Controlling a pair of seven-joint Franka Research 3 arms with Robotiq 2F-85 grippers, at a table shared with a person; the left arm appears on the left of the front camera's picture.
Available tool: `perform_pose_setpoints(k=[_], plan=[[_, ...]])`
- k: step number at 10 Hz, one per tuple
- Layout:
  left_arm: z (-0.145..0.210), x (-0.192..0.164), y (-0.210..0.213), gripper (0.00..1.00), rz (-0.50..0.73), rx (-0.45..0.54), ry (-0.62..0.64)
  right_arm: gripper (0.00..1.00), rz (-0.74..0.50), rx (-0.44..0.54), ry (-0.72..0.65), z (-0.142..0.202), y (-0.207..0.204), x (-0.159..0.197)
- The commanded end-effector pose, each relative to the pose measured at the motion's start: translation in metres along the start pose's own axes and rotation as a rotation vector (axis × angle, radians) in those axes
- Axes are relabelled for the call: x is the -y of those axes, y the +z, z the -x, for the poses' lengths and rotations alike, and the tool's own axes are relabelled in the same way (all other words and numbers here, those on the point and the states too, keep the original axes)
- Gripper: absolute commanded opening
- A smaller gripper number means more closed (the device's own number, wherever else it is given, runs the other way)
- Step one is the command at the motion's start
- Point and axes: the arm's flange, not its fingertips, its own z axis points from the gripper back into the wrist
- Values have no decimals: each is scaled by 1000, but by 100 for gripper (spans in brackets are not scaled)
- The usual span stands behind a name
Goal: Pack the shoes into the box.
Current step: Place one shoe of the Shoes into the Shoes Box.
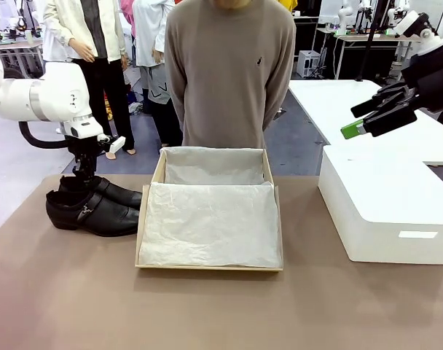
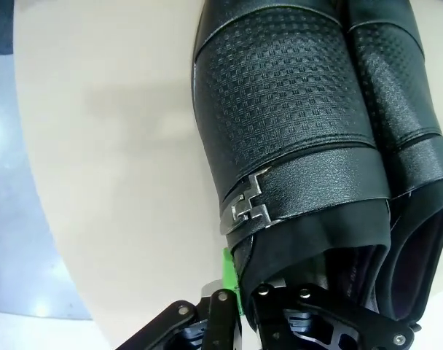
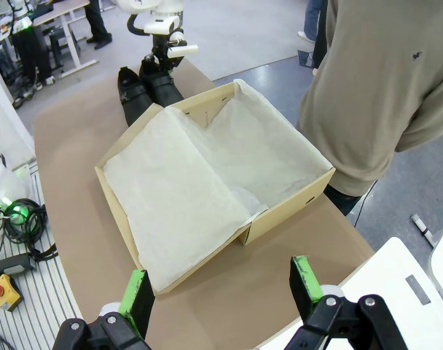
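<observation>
Count: 2 glossy black leather dress shoes (image 1: 94, 204), 1 shallow tan cardboard shoebox (image 1: 139, 233), 1 larger white rounded-corner box (image 1: 382, 211). Shoes lay side by side on brown table (image 1: 61, 292), just left of shoebox; pointed toes, textured uppers, metal buckle (image 2: 245, 206) on side strap. Shoebox was lined w/ white tissue paper (image 1: 210, 219). Person (image 1: 229, 65) stood behind shoebox. Left gripper (image 1: 85, 173) was clamped tight on one shoe's heel-end rim. Right gripper (image 1: 356, 120) hung above white box, jaws wide apart, empty.
</observation>
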Motion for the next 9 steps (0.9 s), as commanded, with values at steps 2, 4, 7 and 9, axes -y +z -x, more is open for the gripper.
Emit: perform_pose_setpoints(k=[2, 4, 7, 9], plan=[[15, -1, 32, 0, -54, -17, 45, 100, -15, 20, 15, 0, -1, 2], [29, -12, 59, 0, -98, -25, 69, 100, -15, 20, 15, 0, -1, 2], [48, -26, 105, 0, -147, -65, 128, 100, -15, 20, 15, 0, -1, 2], [43, -28, 143, 0, -175, -69, 141, 100, -15, 20, 15, 0, -1, 2]])
